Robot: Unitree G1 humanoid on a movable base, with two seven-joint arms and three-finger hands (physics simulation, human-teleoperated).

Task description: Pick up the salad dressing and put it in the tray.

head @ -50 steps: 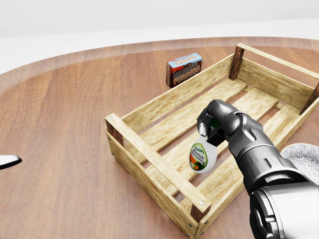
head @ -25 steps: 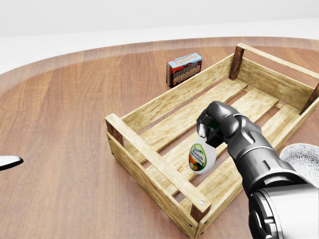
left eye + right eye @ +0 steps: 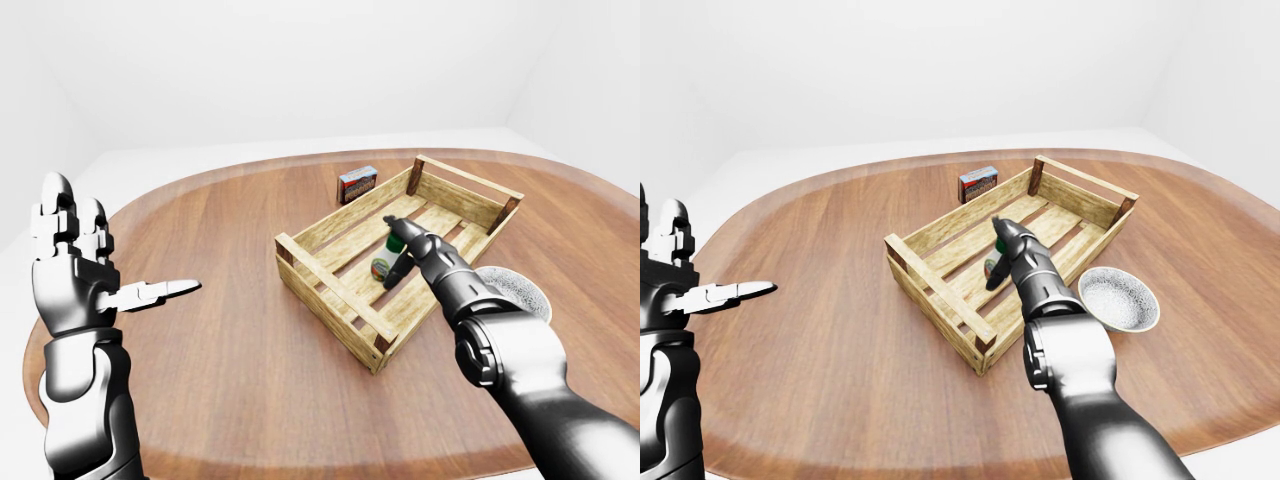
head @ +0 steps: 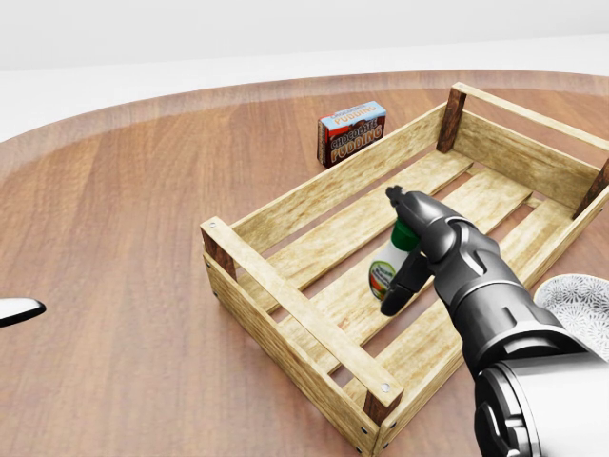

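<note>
The salad dressing bottle (image 4: 384,273), white with a green cap and an orange and green label, rests inside the wooden crate tray (image 4: 284,296) on its slats, leaning slightly with the cap up. My right hand (image 4: 390,251) is open around it: one finger stretches over the cap and the thumb (image 4: 394,293) reaches down past the label. Whether the fingers still touch the bottle I cannot tell. My left hand (image 3: 120,250) is raised at the left of the left-eye view, open and holding nothing.
A chocolate pudding box (image 4: 352,131) stands on the round wooden table (image 4: 114,219) just beyond the crate's far long wall. A white patterned bowl (image 3: 1118,298) sits right of the crate, beside my right forearm.
My right hand has opened from its grip on the bottle's cap. The bottle has dropped a little onto the crate's slats.
</note>
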